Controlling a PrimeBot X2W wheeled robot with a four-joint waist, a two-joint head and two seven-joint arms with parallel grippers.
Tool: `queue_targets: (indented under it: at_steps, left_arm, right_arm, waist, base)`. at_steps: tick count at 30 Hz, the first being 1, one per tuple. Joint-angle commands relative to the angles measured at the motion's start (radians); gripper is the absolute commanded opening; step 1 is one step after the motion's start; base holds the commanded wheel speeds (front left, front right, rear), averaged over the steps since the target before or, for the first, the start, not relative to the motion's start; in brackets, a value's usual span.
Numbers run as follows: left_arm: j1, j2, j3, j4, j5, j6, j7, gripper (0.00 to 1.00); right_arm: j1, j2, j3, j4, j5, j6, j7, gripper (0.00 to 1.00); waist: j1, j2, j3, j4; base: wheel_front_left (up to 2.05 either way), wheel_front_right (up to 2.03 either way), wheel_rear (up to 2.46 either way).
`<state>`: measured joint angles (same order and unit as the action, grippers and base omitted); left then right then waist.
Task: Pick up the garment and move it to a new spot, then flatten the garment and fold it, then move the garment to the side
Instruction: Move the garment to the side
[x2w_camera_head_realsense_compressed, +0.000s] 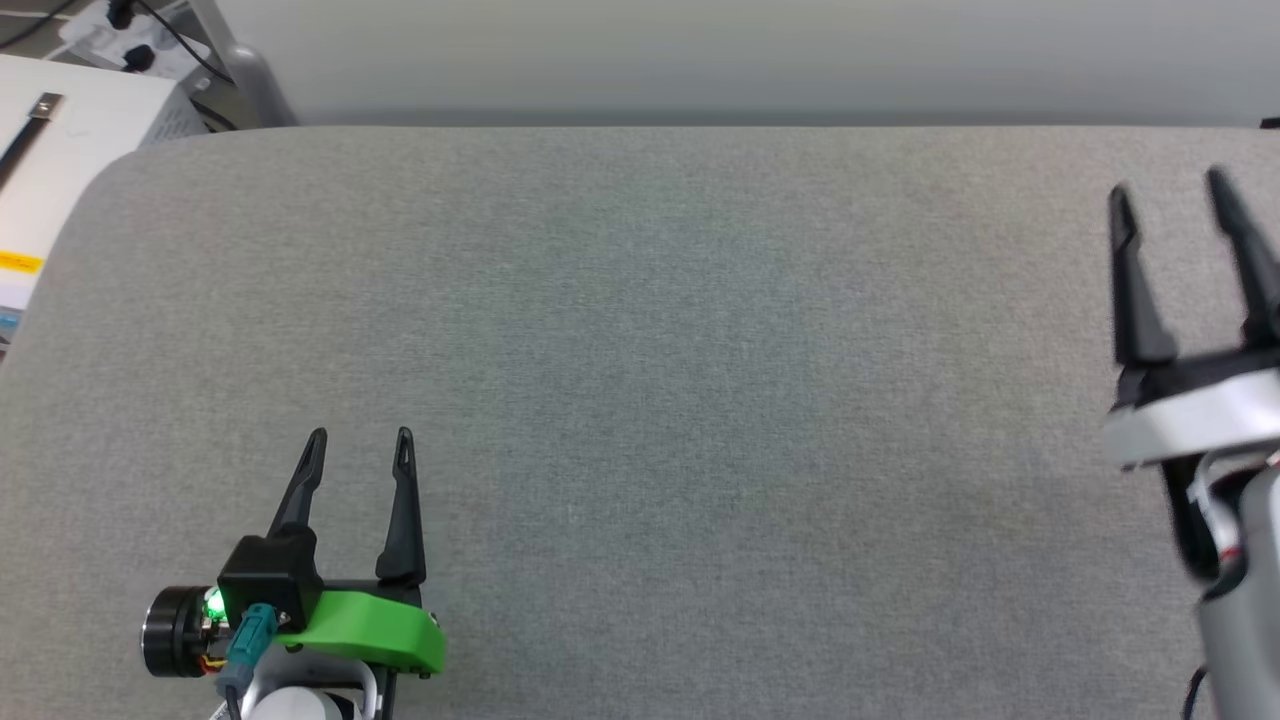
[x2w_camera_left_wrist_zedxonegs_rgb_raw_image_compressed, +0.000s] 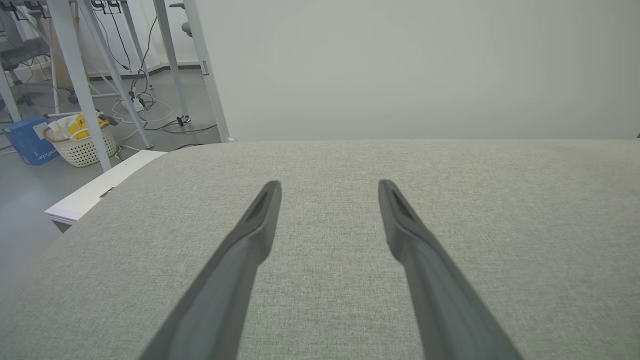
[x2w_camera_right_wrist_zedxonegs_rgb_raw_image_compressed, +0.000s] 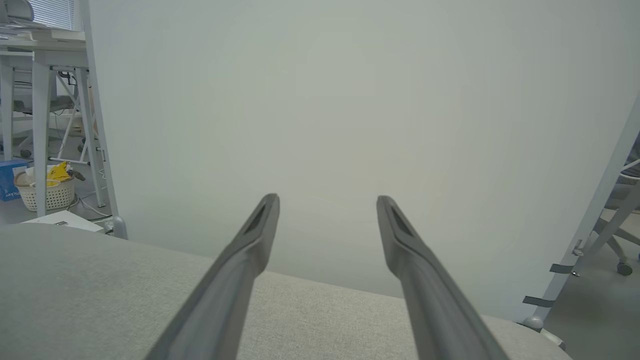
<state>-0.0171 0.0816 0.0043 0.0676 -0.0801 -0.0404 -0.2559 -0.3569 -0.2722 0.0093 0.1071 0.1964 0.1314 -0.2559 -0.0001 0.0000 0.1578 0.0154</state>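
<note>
Grey woven cloth over the whole padded tabletop (x2w_camera_head_realsense_compressed: 640, 330), rounded at its far left corner.

Nearest in the head view, at lower left: the left gripper (x2w_camera_head_realsense_compressed: 360, 435), mounted on a bright green bracket (x2w_camera_head_realsense_compressed: 375, 630) with a small green light (x2w_camera_head_realsense_compressed: 212, 603) lit beside it. 2 dark fingers (x2w_camera_left_wrist_zedxonegs_rgb_raw_image_compressed: 250, 245) pointing up the view, spread wide, with the grey weave seen between the tips and no contact with the cloth that can be made out. Same wide spread in the left wrist view, tips over the middle of the tabletop.

Further up, at the right edge: the right gripper (x2w_camera_head_realsense_compressed: 1168, 182), slightly blurred, on a silver-grey wrist (x2w_camera_head_realsense_compressed: 1195, 420). Also spread wide, holding nothing. In the right wrist view, its fingers (x2w_camera_right_wrist_zedxonegs_rgb_raw_image_compressed: 240, 260) raised above the cloth, tips set against the pale wall panel (x2w_camera_right_wrist_zedxonegs_rgb_raw_image_compressed: 320, 100) behind the table's far edge.

Whereabouts of the garment: cannot tell.

Beyond the table's left corner, a low white cabinet top (x2w_camera_left_wrist_zedxonegs_rgb_raw_image_compressed: 95, 192) just beside the cloth. Further back on the grey floor, slanted white frame legs (x2w_camera_left_wrist_zedxonegs_rgb_raw_image_compressed: 75, 75), a white lattice basket (x2w_camera_left_wrist_zedxonegs_rgb_raw_image_compressed: 82, 147) with something yellow inside, a blue box (x2w_camera_left_wrist_zedxonegs_rgb_raw_image_compressed: 25, 142) just beside the basket, and loose cables (x2w_camera_left_wrist_zedxonegs_rgb_raw_image_compressed: 145, 107). Far right in the right wrist view, a chair base with a castor (x2w_camera_right_wrist_zedxonegs_rgb_raw_image_compressed: 624, 268).
</note>
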Motion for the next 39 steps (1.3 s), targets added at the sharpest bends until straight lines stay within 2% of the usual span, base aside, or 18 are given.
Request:
queue_targets:
  at_steps: [1,7,16,29,39]
  left_arm:
    - [0.010,-0.008,-0.001,0.005,0.001,-0.004,-0.006,1.00]
    - [0.022,-0.011,0.007,0.018,0.003,-0.008,-0.006,1.00]
    - [0.058,-0.017,0.004,0.035,0.000,-0.013,-0.006,1.00]
    - [0.102,-0.023,0.000,0.027,-0.017,-0.026,-0.006,1.00]
    - [0.114,-0.025,0.002,0.025,-0.022,-0.030,-0.006,1.00]
  right_arm:
    - [0.047,0.026,-0.007,-0.015,-0.014,-0.001,-0.006,1.00]
    - [0.186,0.110,-0.036,-0.040,-0.027,-0.001,-0.006,1.00]
    - [0.343,0.175,-0.041,-0.063,-0.025,-0.001,-0.006,1.00]
    - [0.452,0.206,-0.034,-0.105,-0.032,-0.001,-0.006,1.00]
    - [0.483,0.214,-0.039,-0.092,-0.027,-0.001,-0.006,1.00]
  waist:
    - [0.0001,0.0000,-0.028,0.027]
    - [0.0001,0.0000,-0.056,0.034]
    - [0.0001,0.0000,-0.110,0.030]
    - [0.0001,0.0000,-0.158,0.007]
    - [0.0001,0.0000,-0.171,-0.006]
  base:
    - [0.00,0.00,0.00]
    - [0.00,0.00,0.00]
    - [0.00,0.00,0.00]
    - [0.00,0.00,0.00]
    - [0.00,0.00,0.00]
